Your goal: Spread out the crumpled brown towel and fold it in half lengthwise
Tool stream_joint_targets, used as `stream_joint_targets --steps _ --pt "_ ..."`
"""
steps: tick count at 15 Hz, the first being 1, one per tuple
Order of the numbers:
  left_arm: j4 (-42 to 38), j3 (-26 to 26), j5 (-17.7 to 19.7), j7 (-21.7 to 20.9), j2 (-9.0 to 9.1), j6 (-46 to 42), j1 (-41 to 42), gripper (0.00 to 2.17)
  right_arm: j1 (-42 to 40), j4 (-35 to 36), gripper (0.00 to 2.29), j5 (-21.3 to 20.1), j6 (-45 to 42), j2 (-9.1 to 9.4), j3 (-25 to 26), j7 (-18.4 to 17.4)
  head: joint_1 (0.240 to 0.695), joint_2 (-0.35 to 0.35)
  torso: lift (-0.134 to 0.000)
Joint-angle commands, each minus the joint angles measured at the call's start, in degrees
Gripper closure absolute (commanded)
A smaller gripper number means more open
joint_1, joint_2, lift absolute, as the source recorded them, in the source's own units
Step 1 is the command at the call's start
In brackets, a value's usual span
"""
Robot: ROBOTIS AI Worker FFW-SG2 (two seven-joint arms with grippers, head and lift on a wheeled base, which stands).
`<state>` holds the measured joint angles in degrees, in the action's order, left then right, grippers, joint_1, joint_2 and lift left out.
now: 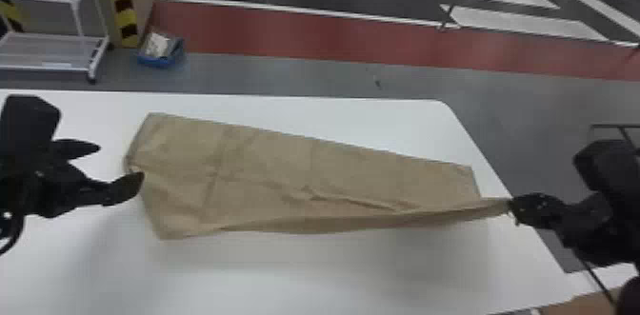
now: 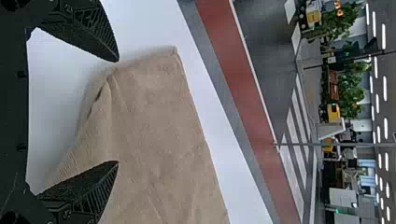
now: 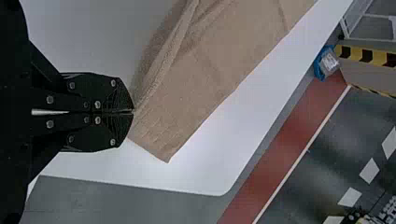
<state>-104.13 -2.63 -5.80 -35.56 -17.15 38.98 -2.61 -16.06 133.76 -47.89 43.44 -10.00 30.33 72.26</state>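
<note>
The brown towel (image 1: pixel 285 171) lies spread as a long strip across the white table, with creases along its middle and its near edge raised toward the right. At its right end my right gripper (image 1: pixel 512 207) is shut on a corner. My left gripper (image 1: pixel 119 162) stands open beside the towel's left end. In the left wrist view the left gripper (image 2: pixel 117 112) has its fingers wide apart, with the towel (image 2: pixel 159 116) beyond and partly between them. In the right wrist view the right gripper (image 3: pixel 133 112) pinches the edge of the towel (image 3: pixel 210 79).
The white table (image 1: pixel 333 271) extends in front of and behind the towel; its right edge (image 1: pixel 481 152) runs close to the towel's right end. On the floor behind stand a white rack (image 1: pixel 52 52) and a blue bin (image 1: pixel 162 59).
</note>
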Motion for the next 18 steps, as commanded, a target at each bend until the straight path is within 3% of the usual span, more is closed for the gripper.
stream_joint_targets --steps 1,5,8,10,13,14,16,18 --pt "1.12 -0.18 -0.88 -0.65 -0.17 0.01 0.14 0.08 2.0 -0.87 1.21 2.89 0.99 -1.87 5.0 -0.1 0.695 -0.27 -0.124" --pt "-0.55 0.88 -1.93 -9.18 -0.78 -2.45 4.1 0.14 1.56 0.28 1.21 5.35 3.98 -1.43 3.42 -0.28 0.695 -0.334 -0.124" --pt "-2.4 2.11 -1.93 -10.58 -1.4 -4.92 6.65 0.14 7.1 5.46 1.21 18.27 18.74 -1.87 2.1 -4.5 0.695 -0.33 -0.124" --pt "-4.06 2.11 -1.93 -11.11 -1.14 -4.92 7.7 0.14 13.07 8.63 1.21 23.81 29.99 -2.66 -1.86 -10.91 0.695 -0.303 -0.124" --pt "-6.7 2.37 -1.84 -14.71 -1.05 -6.15 9.81 0.14 25.03 6.87 1.21 22.67 38.08 -2.74 -6.78 -26.03 0.695 -0.271 -0.124" --pt "-7.4 2.81 -1.49 -17.26 -1.05 -7.38 10.6 0.14 28.81 4.67 1.21 22.23 39.84 -2.74 -6.87 -29.11 0.695 -0.279 -0.124" --pt "-7.58 3.07 -1.05 -22.63 -1.14 -10.54 11.83 0.14 31.27 2.83 1.21 21.35 40.01 -2.66 -7.04 -30.6 0.695 -0.305 -0.124" --pt "-8.2 2.46 0.53 -22.01 -0.87 -14.06 14.03 0.15 30.21 2.83 1.21 21.26 39.84 -2.66 -7.22 -30.6 0.695 -0.345 -0.124"
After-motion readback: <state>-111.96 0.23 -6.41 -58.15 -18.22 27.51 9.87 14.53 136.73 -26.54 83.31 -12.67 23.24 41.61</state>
